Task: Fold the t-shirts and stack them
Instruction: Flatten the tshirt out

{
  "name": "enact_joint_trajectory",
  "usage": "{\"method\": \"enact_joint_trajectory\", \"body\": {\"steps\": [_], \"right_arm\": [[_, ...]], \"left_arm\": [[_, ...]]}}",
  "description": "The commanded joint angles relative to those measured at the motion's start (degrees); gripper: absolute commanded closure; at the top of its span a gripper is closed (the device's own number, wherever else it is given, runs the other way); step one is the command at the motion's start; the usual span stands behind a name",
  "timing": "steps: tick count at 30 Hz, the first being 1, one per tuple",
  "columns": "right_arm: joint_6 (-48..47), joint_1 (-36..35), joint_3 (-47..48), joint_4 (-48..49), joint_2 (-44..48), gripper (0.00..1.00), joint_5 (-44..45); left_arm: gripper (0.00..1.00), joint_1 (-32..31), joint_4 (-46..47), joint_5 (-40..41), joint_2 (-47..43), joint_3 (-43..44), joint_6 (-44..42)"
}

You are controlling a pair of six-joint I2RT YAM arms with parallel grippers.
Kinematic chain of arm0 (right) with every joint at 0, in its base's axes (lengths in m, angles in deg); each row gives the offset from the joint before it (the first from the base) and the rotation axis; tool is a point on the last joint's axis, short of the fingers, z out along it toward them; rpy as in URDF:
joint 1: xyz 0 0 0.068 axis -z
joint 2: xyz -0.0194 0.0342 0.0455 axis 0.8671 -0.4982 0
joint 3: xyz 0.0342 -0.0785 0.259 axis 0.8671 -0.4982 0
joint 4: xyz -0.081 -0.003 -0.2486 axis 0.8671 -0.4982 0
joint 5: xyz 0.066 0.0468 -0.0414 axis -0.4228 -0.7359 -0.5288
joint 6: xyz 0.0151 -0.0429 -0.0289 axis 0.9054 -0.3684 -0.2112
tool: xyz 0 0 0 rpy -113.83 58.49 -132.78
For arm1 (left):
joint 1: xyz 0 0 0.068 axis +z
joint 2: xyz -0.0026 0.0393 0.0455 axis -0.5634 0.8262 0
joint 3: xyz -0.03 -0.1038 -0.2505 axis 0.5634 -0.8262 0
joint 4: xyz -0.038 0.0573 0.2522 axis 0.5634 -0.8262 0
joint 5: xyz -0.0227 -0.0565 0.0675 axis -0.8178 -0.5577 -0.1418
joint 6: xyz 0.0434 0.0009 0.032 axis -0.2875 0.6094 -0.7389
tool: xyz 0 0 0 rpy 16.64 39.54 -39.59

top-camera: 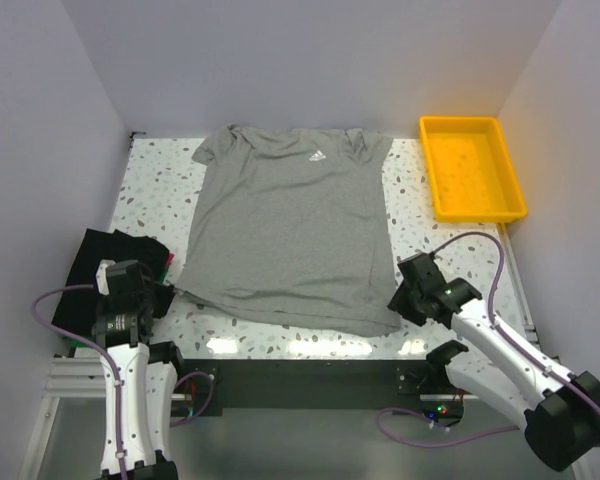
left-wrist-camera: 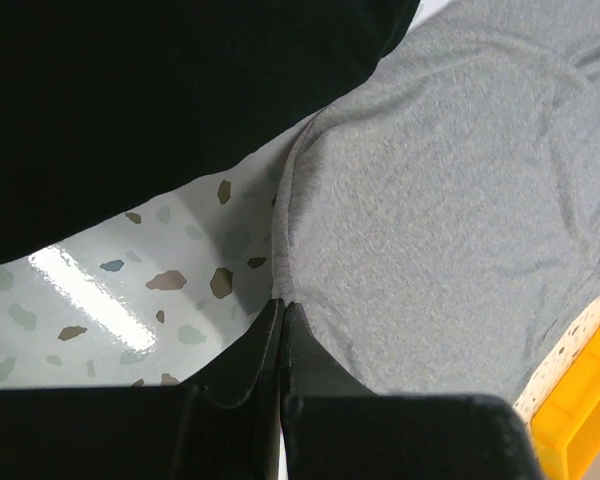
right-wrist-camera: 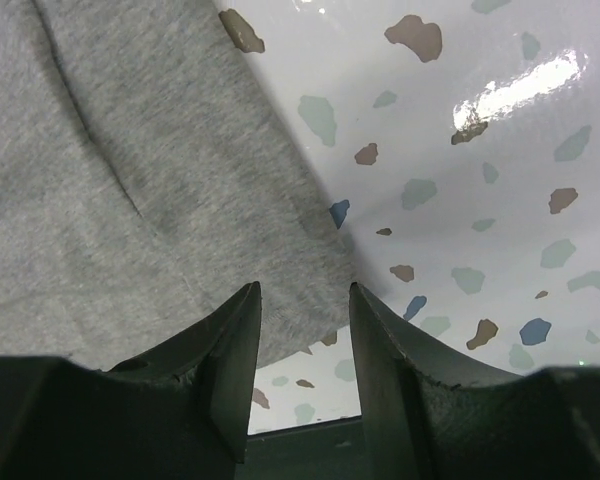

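The grey t-shirt [top-camera: 290, 235] lies spread flat, front up, in the middle of the table [top-camera: 150, 190], collar toward the back wall and hem toward the arms. That looks to me like the laid-out start a fold needs. Each arm sits at a hem corner. The left gripper [left-wrist-camera: 282, 308] has its fingers pressed tight together right where the near-left corner runs into the tips, so I take it to be pinching that corner, ready to lift it. The right gripper [right-wrist-camera: 303, 292] has its jaws parted; the near-right corner lies loose on the tabletop below the gap, and nothing is held. A black t-shirt [top-camera: 105, 255] sits folded at the left edge beside the left arm, likely the pile the grey one will join. The yellow tray [top-camera: 430, 175] stands at the far right, well apart from the cloth.
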Motion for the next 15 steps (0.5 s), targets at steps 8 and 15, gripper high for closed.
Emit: {"method": "enact_joint_trajectory", "body": {"steps": [8, 15], "right_arm": [[4.14, 0.43, -3.65, 3.02, -3.35, 0.56, 0.01], [4.67, 0.52, -4.53, 3.72, -3.08, 0.62, -1.31]], "left_arm": [[0.99, 0.39, 4.06, 0.21, 0.11, 0.83, -2.42], [0.99, 0.39, 4.5, 0.12, 0.37, 0.57, -2.42]]}}
